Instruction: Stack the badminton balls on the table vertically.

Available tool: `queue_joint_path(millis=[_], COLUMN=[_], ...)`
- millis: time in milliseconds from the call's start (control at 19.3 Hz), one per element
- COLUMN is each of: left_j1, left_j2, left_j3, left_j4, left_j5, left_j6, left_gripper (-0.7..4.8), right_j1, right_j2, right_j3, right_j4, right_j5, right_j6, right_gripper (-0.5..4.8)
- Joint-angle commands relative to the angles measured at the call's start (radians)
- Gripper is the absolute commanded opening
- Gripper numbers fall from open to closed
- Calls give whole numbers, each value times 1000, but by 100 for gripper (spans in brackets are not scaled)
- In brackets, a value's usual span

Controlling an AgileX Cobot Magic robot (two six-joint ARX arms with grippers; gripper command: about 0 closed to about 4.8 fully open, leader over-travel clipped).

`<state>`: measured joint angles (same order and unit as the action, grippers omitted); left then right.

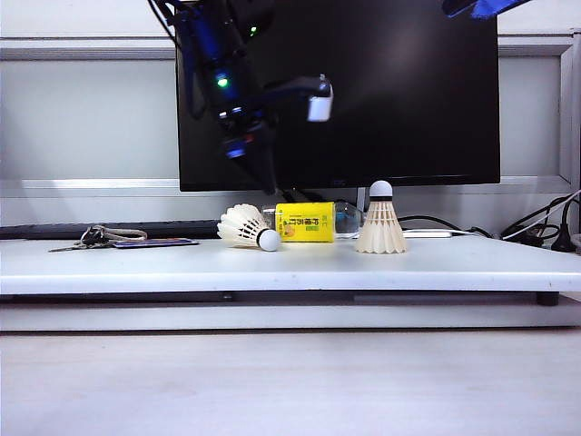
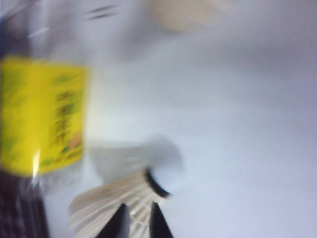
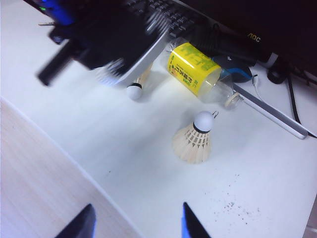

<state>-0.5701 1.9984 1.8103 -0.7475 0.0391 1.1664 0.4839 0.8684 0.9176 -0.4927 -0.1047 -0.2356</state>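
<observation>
Two badminton balls [image 1: 250, 226] [image 1: 380, 222] (feathered), one bottle [image 1: 313, 221], one monitor [image 1: 363, 91].

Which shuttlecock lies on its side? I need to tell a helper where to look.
In front of the black monitor, on the white table, lies a yellow-labelled bottle. The tipped shuttlecock lies at its left end, below the left hand, cork toward the camera; the other shuttlecock stands upright.
</observation>
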Motion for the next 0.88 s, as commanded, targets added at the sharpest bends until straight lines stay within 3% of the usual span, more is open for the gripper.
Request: queue_joint_path(millis=[52, 415, 519, 623, 883], left_j1=[1, 3, 14, 26, 51], left_j2=[2, 53, 75, 83, 83], left_j3=[4, 5, 5, 5, 5], left_j4=[-14, 15, 38, 41, 57], left_j5=[-2, -2, -31, -79, -66], left_j6=[228, 354, 387, 447, 480], left_gripper=[70, 85, 126, 130, 130], right_j1=[0, 0, 0, 0, 1], right_j2=[-2, -2, -1, -1, -1], right_j3=[3, 2, 2, 2, 2], right_j4=[-13, -60, -72, -83, -82], right_j5=[-2, -1, -1, -1, -1], right_j6=[1, 3, 4, 5, 7], right_gripper=[229, 228, 228, 229, 228])
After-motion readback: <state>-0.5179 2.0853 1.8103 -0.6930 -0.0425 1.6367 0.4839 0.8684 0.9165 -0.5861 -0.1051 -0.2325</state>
